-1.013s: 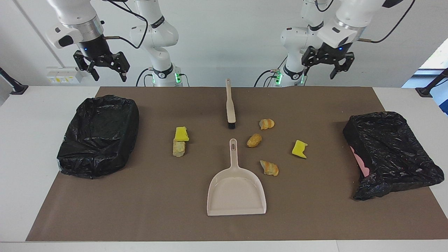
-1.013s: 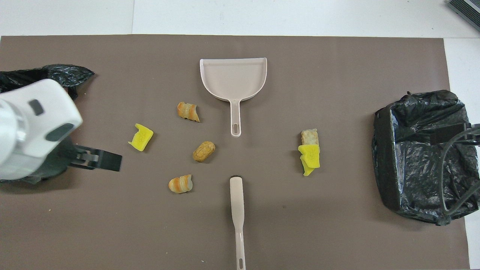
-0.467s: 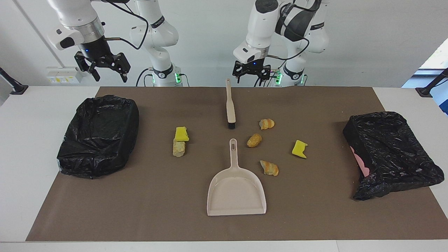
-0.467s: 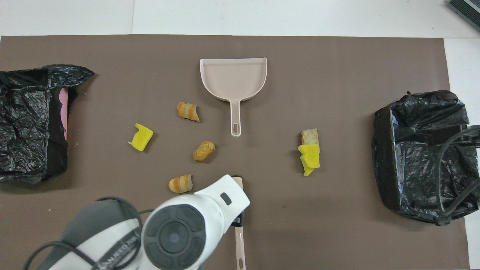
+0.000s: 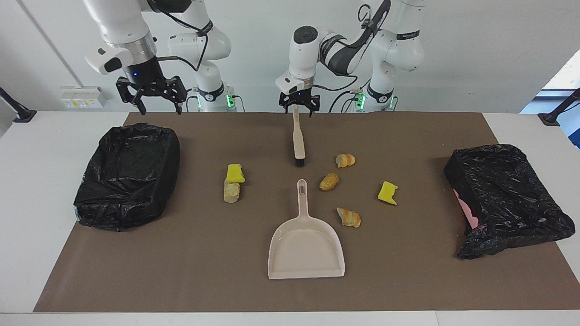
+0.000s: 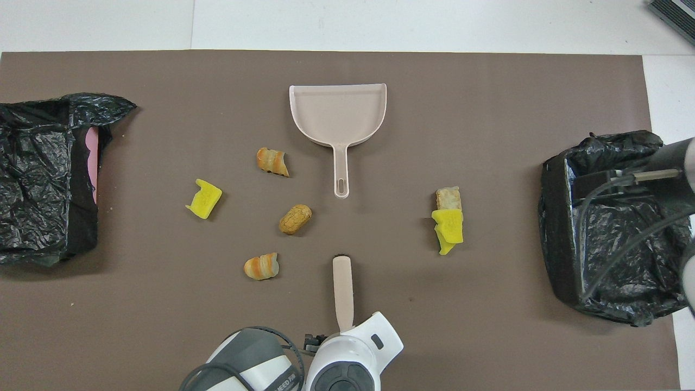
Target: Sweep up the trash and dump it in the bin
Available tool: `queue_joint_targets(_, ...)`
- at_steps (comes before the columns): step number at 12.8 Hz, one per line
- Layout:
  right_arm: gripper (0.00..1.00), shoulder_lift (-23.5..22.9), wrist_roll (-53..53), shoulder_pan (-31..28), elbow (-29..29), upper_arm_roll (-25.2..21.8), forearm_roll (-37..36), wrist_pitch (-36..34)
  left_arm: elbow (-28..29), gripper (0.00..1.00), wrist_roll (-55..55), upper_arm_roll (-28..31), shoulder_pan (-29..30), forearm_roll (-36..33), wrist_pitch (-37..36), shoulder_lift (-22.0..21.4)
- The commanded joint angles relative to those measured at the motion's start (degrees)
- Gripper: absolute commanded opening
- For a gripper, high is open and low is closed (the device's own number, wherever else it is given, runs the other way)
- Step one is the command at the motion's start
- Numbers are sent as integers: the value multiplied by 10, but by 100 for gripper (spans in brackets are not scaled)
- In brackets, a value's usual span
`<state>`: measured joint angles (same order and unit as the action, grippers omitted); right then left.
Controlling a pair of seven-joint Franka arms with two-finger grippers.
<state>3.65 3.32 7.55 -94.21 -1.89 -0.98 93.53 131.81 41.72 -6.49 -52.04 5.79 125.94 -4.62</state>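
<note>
Trash lies scattered on the brown mat: a yellow sponge [image 5: 387,192] [image 6: 204,199], two croissant pieces [image 5: 345,160] [image 5: 348,217], a peanut, and another yellow sponge [image 5: 235,173] [image 6: 448,228] resting against a tan piece [image 5: 231,191]. A beige brush [image 5: 298,140] [image 6: 343,293] lies with its handle toward the robots. My left gripper [image 5: 298,113] is open, its fingers still above the handle's end. The beige dustpan [image 5: 306,246] [image 6: 337,114] lies beside the trash. My right gripper [image 5: 161,108] hangs open in the air over the mat's edge by a black-lined bin [image 5: 129,174] [image 6: 608,228].
A second black-lined bin [image 5: 507,199] [image 6: 43,179], with pink showing at its side, sits at the left arm's end of the table. In the overhead view the left arm's wrist [image 6: 353,364] covers the brush handle's end, and the right arm [image 6: 673,163] overhangs its bin.
My left arm has swung from its own end of the table to the middle and come down to hover above the brush handle's end. My right gripper has shifted slightly toward the middle and lower.
</note>
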Motion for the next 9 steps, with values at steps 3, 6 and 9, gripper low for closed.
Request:
queue_joint_targets(3, 100, -79, 45, 41, 32, 0, 19, 34, 28, 100, 50, 11, -33, 21, 19, 0)
queue_joint_targets(6, 100, -142, 106, 63, 88, 0, 18, 34, 35, 96, 51, 11, -35, 48, 18, 1)
queue_joint_targets(9, 100, -173, 132, 74, 100, 1, 24, 52, 36, 85, 49, 11, -35, 63, 16, 1)
